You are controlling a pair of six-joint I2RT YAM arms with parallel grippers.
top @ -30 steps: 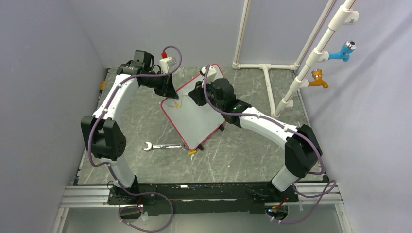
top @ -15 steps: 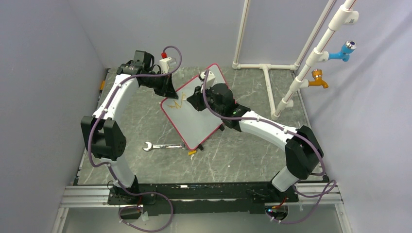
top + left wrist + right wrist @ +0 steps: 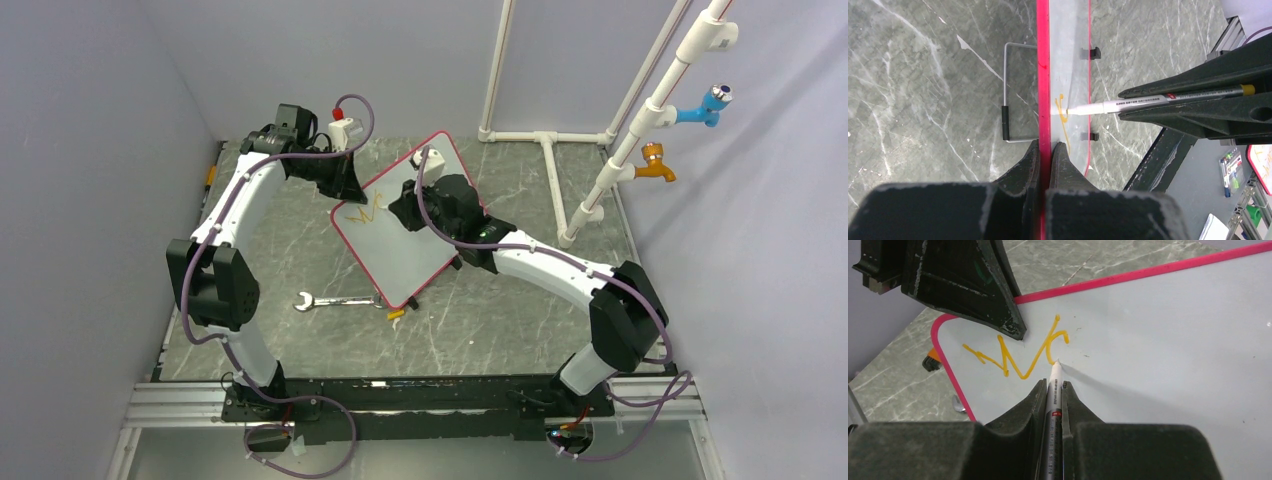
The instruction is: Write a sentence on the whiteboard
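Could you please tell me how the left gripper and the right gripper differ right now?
The left gripper clamps the whiteboard by its red-pink rim, while the right gripper holds a white marker. The left gripper sits at the board's edge; the right gripper is over its face, marker tip touching by the yellow writing. Both are shut on something.

The left end effector (image 3: 1046, 146), clamped on the whiteboard (image 3: 1173, 340) rim, stands just ahead-left of the right end effector (image 3: 1053, 386) and its marker (image 3: 1056, 371). Rightward of that tip, bare board. A wrench (image 3: 335, 299) lies on the surface (image 3: 500, 310) well behind; white pipes (image 3: 548, 160) far right.
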